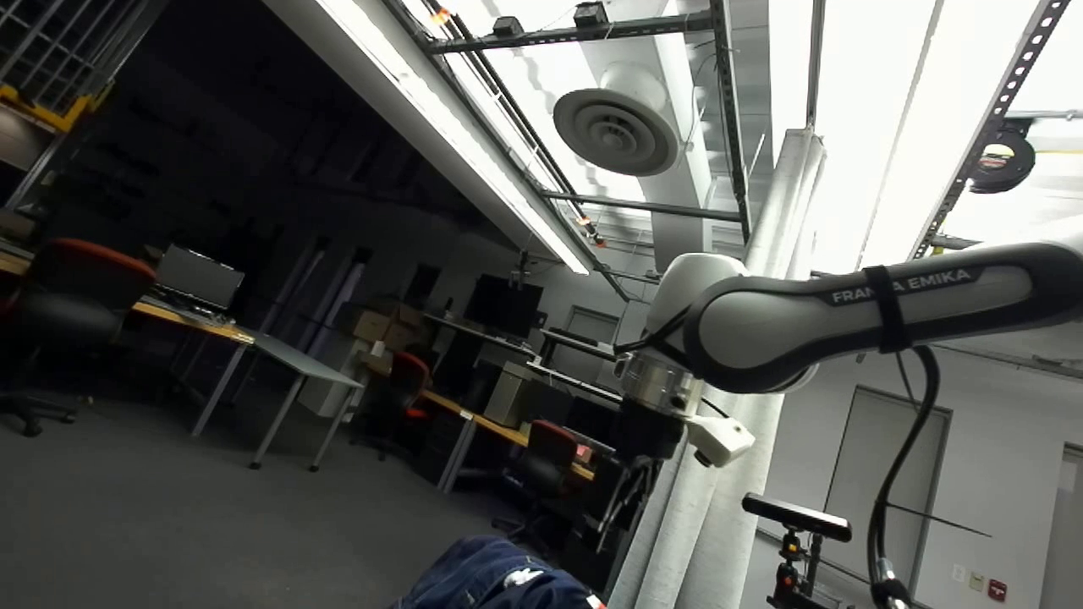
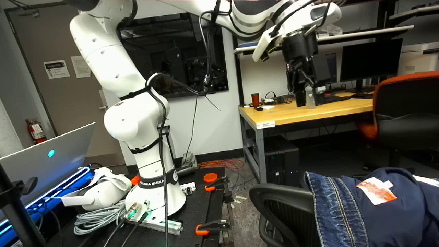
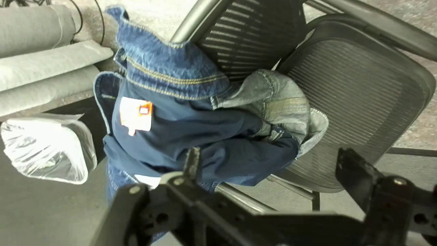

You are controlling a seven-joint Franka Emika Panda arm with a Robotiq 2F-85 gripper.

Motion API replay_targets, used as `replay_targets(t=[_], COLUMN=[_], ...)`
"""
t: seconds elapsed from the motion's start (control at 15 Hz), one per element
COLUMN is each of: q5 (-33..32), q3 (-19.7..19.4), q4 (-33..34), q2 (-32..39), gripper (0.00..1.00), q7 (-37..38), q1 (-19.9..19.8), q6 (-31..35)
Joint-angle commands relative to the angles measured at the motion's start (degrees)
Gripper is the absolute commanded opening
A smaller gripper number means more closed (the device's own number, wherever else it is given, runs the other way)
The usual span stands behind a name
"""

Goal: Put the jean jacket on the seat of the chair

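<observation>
The jean jacket point(image 3: 170, 123) is dark blue denim with a grey part and hangs over the backrest point(image 3: 239, 37) of the black mesh chair. Its grey part reaches over the edge of the seat point(image 3: 358, 92) in the wrist view. The jacket also shows in both exterior views point(image 1: 495, 579) point(image 2: 387, 216), cut off by the frame edge. The chair point(image 2: 288, 202) is partly covered by the jacket. My gripper point(image 3: 269, 153) is open and empty, its fingers apart above the jacket and chair. In both exterior views the gripper point(image 1: 624, 512) point(image 2: 308, 94) is well above the jacket, pointing down.
A bin with a clear plastic liner point(image 3: 47, 147) stands beside the chair, near grey rolls point(image 3: 37, 68). A wooden desk point(image 2: 308, 111) and an orange chair point(image 2: 408, 103) stand behind. Clamps point(image 2: 216, 224) sit on the edge of the robot's table.
</observation>
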Motion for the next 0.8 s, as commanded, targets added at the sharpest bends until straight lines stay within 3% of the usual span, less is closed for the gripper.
replay_targets(t=[0.0,0.07,0.13,0.73], q5=[-3.32,-3.39,-2.17,-4.33], q3=[-1.12,-1.61,-0.82,-1.53], q4=[5.58,6.04,3.17,7.45], q2=[7.18,7.79,5.01,10.29], gripper=[1.0,1.0,1.0,1.0], q7=[-5.13,-6.69,-3.31,-7.25], q1=[-0.54,-0.54,-0.21,-0.63], q6=[5.1,6.36,4.66,5.44])
